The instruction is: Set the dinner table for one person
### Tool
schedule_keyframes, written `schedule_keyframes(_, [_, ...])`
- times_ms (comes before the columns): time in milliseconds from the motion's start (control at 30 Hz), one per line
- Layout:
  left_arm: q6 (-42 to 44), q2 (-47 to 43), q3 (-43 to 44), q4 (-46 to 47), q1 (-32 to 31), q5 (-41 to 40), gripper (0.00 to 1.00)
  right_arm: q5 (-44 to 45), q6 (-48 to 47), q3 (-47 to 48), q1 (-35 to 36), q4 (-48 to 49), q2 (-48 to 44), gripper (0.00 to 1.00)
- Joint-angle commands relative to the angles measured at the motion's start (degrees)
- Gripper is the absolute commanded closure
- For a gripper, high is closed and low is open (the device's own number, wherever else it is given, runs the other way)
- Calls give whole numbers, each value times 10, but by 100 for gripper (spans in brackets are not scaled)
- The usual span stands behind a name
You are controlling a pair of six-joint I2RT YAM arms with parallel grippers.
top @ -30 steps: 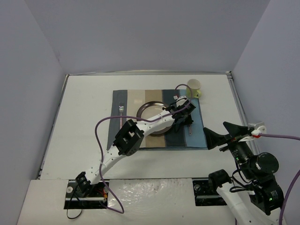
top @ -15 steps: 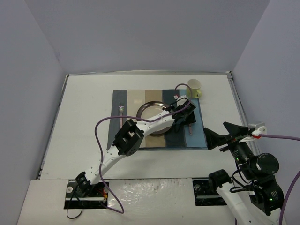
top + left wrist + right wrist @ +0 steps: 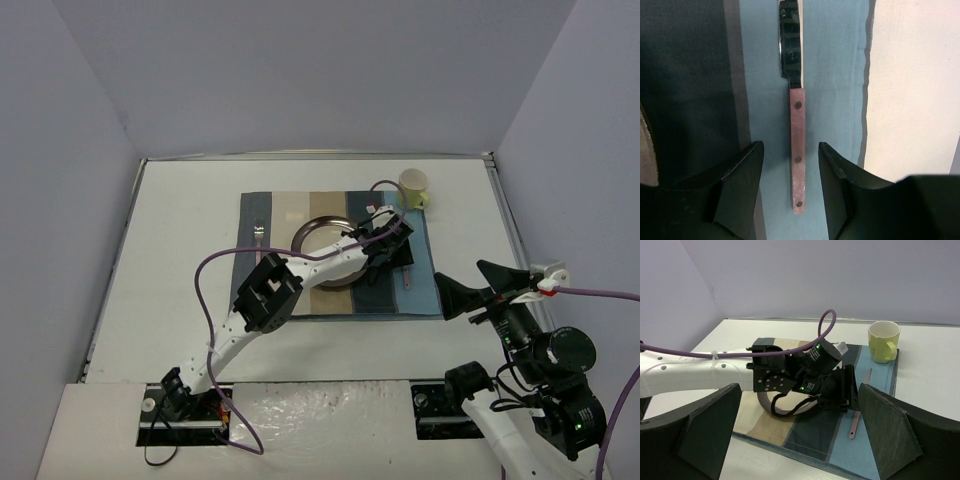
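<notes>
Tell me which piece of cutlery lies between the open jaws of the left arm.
The pink-handled knife, on the light-blue stripe of the placemat, right of the plate. The fork lies left of the plate, away from the left gripper.

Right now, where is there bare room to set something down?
Free: the white table left of the placemat, and the strip beyond its far edge. Crowded: the placemat's right side, where the left gripper hangs over the knife near the mug.
</notes>
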Motion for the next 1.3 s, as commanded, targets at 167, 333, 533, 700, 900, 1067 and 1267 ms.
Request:
schedule_keyframes(167, [-9,-44,-15,35,-16,38,56,9,-4,18,3,34,-1,0])
schedule_keyframes(333, [-12,-45,-22,42,-22,47,56,9,-3,15,3,35,-1,0])
schedule_keyframes(533, [-2,-61,-26,36,-22,34,56,8,-4,15,3,35,-2,0])
schedule_keyframes(700, [33,-97,-52,25,-22,6,56,8,-9,21,3,35,5,0])
schedule_keyframes(900, [105,-207,-122,13,-21,-53,56,23,-32,43,3,35,24,0])
schedule_keyframes(1067, [175,-349,-227,4,-15,-124,55,52,-56,58,3,35,35,0])
schedule_keyframes(1267, [269,-557,-369,-40,30,-251,52,106,-77,61,4,35,54,0])
